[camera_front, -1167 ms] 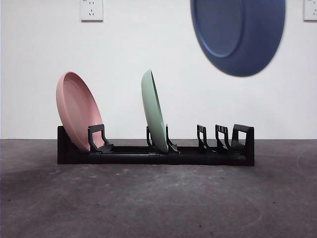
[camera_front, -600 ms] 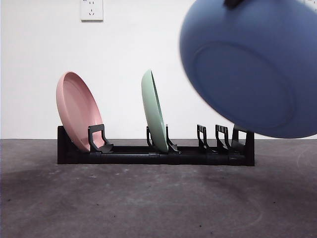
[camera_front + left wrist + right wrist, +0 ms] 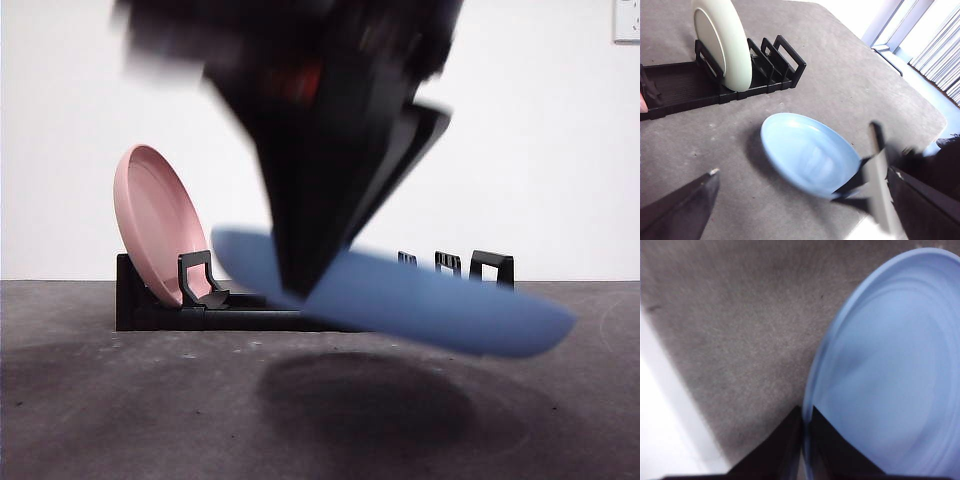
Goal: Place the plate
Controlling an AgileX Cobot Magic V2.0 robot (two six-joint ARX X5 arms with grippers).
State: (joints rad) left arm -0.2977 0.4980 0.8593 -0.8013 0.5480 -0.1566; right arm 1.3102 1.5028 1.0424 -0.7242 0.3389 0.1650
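Grey counter [image 3: 120, 420] carries the black rack [image 3: 150, 310]; the right gripper [image 3: 805, 440], fingers pinching the blue plate [image 3: 420, 300] rim, hovers it nearly flat in transport, so next it needs setting down on the counter in front of the rack, while the left gripper [image 3: 800, 210] waits open.

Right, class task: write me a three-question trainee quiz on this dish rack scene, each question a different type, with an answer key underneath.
1. True or false: the blue plate stands upright in a slot of the black rack.
2. Which gripper grips the blue plate's rim?
A. left gripper
B. right gripper
C. neither
3. Fill in: in the left wrist view, the plate standing in the rack nearest its empty slots is pale ____.

Key:
1. False. It hangs nearly flat, low over the table in front of the rack, with its shadow beneath.
2. B. Its jaws are closed on the rim; the left gripper is open and holds nothing.
3. Green: the green plate. The pink plate sits at the rack's other end.
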